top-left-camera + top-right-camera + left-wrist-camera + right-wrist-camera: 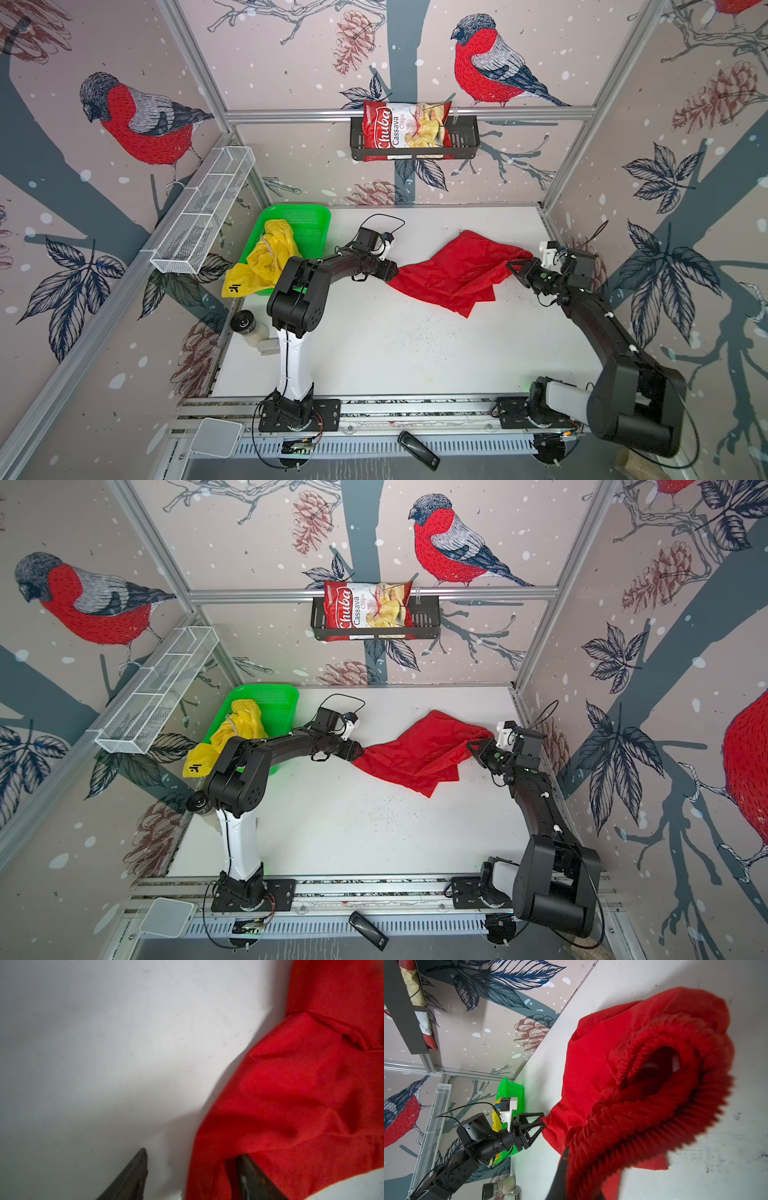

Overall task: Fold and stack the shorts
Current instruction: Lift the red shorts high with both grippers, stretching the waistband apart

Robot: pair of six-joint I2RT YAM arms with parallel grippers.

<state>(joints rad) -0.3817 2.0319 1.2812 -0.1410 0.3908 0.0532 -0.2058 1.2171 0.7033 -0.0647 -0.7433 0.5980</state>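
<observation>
red shorts (453, 274) rumpled on the white table (415, 353), long axis running straight from one gripper to the other. right gripper (514, 266) pressed together, pinching the gathered waistband. left gripper (544, 1119) spread, not yet gripping, the far end of the cloth right at its fingertips: one finger (251, 1178) over red, its mate over bare table. likely next: closing on that end, nearest the left arm. yellow shorts (266, 257) well to the left of the left gripper, draped over the green basket (311, 216).
</observation>
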